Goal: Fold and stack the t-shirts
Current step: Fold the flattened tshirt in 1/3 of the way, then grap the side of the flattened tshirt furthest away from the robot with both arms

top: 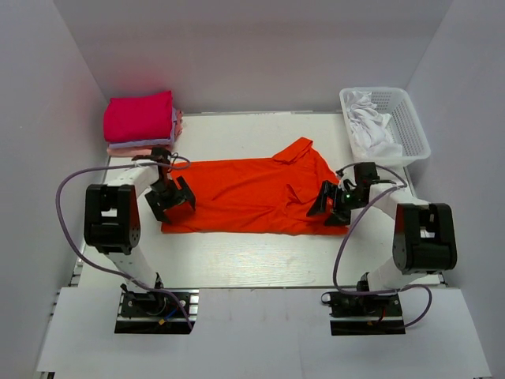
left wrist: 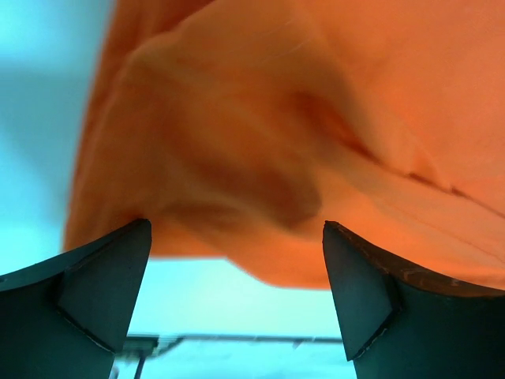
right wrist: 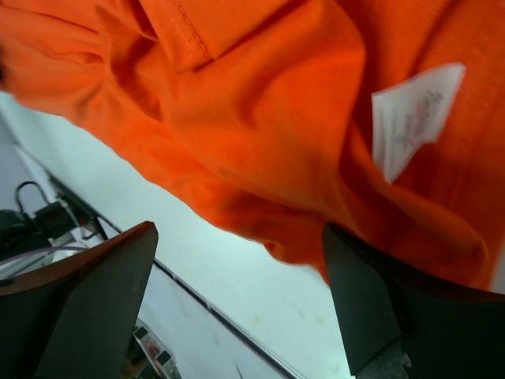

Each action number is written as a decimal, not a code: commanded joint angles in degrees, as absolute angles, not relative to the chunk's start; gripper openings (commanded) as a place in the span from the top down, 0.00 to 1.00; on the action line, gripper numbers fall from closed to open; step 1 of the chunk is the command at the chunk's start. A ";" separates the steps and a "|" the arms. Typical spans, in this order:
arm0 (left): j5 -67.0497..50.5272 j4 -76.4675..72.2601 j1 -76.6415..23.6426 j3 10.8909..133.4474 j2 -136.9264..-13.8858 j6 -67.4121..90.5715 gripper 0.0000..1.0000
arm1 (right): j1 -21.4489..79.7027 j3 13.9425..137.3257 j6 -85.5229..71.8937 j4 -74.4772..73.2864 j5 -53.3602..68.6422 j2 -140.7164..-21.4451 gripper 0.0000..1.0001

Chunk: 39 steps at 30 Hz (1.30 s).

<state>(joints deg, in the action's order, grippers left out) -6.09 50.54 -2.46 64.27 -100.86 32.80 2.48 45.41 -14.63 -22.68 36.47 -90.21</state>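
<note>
The folded t-shirts (top: pixel 142 118) are stacked at far left. The orange-red t-shirt (top: pixel 245 193) appears only partly folded and is not yet stacked. The left pincer (top: pixel 170 199) and right pincer (top: pixel 330 202) stand spread at its ends.

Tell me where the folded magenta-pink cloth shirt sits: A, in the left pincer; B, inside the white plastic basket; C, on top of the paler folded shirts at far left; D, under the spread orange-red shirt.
C: the top view shows the folded magenta-pink cloth shirt resting on the pale lavender and pink folded shirts.
</note>
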 commanded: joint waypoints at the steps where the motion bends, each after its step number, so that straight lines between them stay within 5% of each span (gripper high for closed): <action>1: -3.35 58.52 -2.29 72.03 -94.23 31.73 0.00 | 2.72 51.38 -14.15 -30.66 28.93 -85.35 0.10; 7: 2.36 60.04 -1.15 87.51 -95.18 32.43 0.00 | 3.43 75.71 -11.34 -33.75 22.07 -88.13 0.10; 16: 12.74 54.60 -0.62 101.67 -110.20 34.80 0.02 | 5.01 90.61 -12.04 -30.16 10.12 -98.35 0.10; 22: 10.72 47.73 -0.62 102.48 -118.64 34.10 0.18 | 6.42 94.30 -12.57 -25.66 10.11 -100.81 0.10; 29: 12.92 40.70 -0.62 98.79 -121.11 34.10 0.20 | 9.67 99.49 -8.71 -27.50 7.83 -109.41 0.10; 32: 12.40 39.56 -1.23 99.31 -123.13 34.62 0.29 | 11.51 103.26 -7.04 -29.96 2.74 -113.02 0.10; 39: 9.14 38.94 -1.76 97.48 -124.54 34.63 0.75 | 13.18 115.47 -11.59 -34.71 -8.43 -125.21 0.10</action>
